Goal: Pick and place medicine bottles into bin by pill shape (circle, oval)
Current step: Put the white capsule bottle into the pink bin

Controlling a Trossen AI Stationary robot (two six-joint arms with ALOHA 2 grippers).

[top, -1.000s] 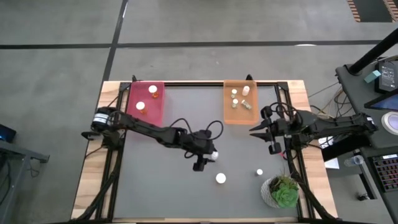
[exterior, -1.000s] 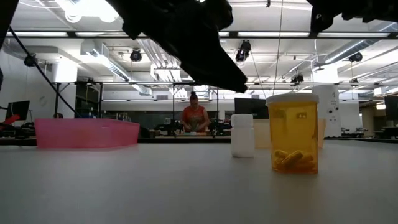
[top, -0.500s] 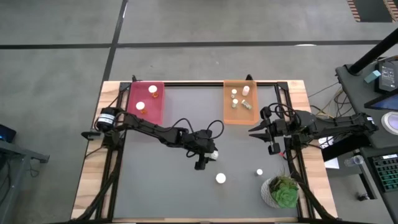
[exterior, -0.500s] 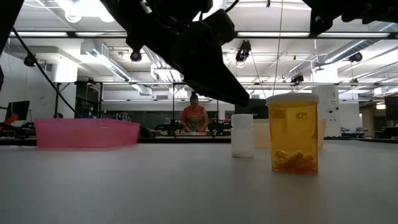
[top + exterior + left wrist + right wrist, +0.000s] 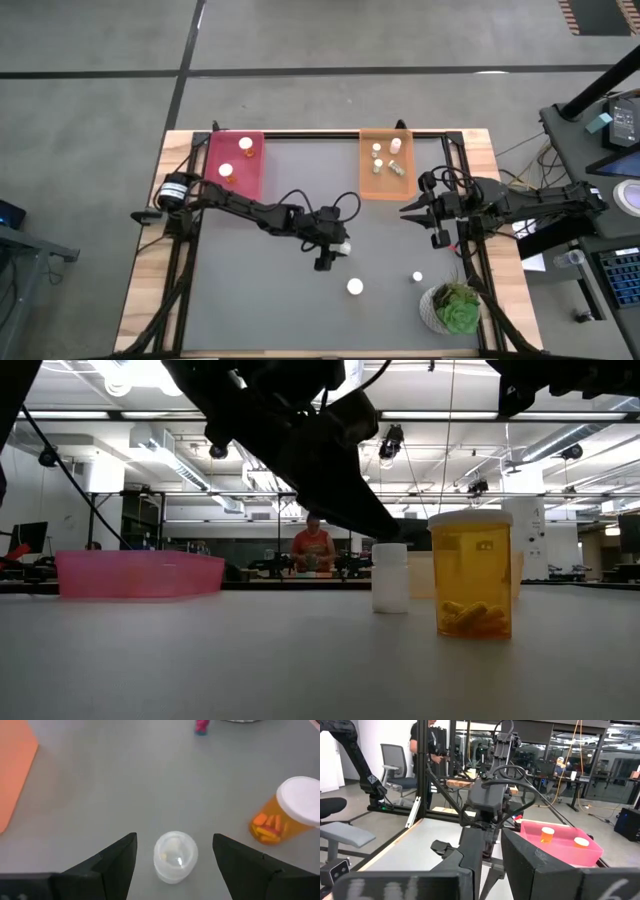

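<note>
The left gripper (image 5: 324, 262) hangs above the middle of the grey table (image 5: 260, 300), and its two fingers stand apart and hold nothing. In the left wrist view, a small white bottle (image 5: 175, 856) stands upright between these fingers, which do not touch it. Just beside it, an amber bottle (image 5: 282, 815) with a white cap shows orange pills inside; in the low view this bottle stands upright on the table. The white bottle looks light and stiff, a small plastic thing with smooth round walls, so it can probably slip or tip over if the fingers press only at the cap. A good place to hold seems to be the middle of the body, with one finger on each side. The pink bin (image 5: 235, 165) and the orange bin (image 5: 372, 182) wait at the far side of the table, each already with bottles inside. The right gripper (image 5: 412, 210) waits near the orange bin with its fingers slightly apart and empty.
</note>
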